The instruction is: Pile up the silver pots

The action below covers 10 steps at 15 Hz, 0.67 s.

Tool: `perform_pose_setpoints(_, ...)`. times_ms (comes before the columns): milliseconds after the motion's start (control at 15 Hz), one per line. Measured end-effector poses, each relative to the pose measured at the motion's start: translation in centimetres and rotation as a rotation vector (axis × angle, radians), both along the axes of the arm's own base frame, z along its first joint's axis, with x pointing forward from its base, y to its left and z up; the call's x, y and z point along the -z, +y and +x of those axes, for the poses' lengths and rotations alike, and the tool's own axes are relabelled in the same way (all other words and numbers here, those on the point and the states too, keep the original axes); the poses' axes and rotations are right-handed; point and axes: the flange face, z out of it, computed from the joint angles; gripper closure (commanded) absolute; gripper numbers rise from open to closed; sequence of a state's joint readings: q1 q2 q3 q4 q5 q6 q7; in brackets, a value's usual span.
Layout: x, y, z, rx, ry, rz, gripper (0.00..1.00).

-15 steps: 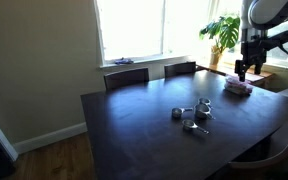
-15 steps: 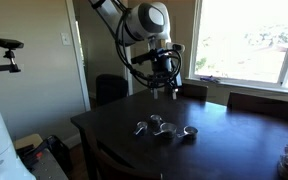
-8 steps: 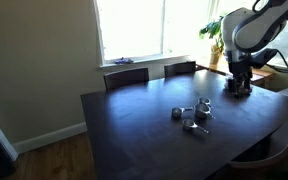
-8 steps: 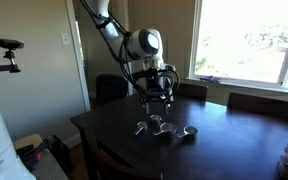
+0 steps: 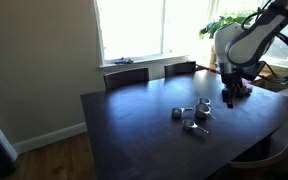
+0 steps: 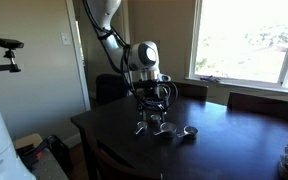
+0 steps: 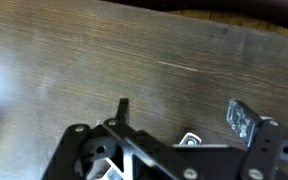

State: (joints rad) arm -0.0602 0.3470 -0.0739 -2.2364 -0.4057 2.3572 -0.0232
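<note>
Hovering released, jaws wide, your pincer is hanging close over the dark table; silver pots are sitting just beside it, unstacked, contents indiscernible.

Dark wood table, smooth, semi-gloss, picking up window glare. Up close in the wrist view, fine grain and one pale scratch, more satin than shiny. Then the silver pots: polished metal, properly mirror-bright. On the gripper, mostly matt black, hard plastic or painted metal, can't tell which, plus a dull grey finger pad. Glossy white plastic-looking shell on the arm. Warm varnished wood for the floor.
</note>
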Motion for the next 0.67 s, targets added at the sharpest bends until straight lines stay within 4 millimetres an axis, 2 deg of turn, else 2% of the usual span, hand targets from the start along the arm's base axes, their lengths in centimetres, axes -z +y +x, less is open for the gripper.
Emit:
perform_pose_setpoints(400,0.2,0.1,0.2,-0.014,-0.001,0.005,0.0)
perform_pose_setpoints(667,2.5,2.2,1.2,-0.067,-0.017,0.025,0.0)
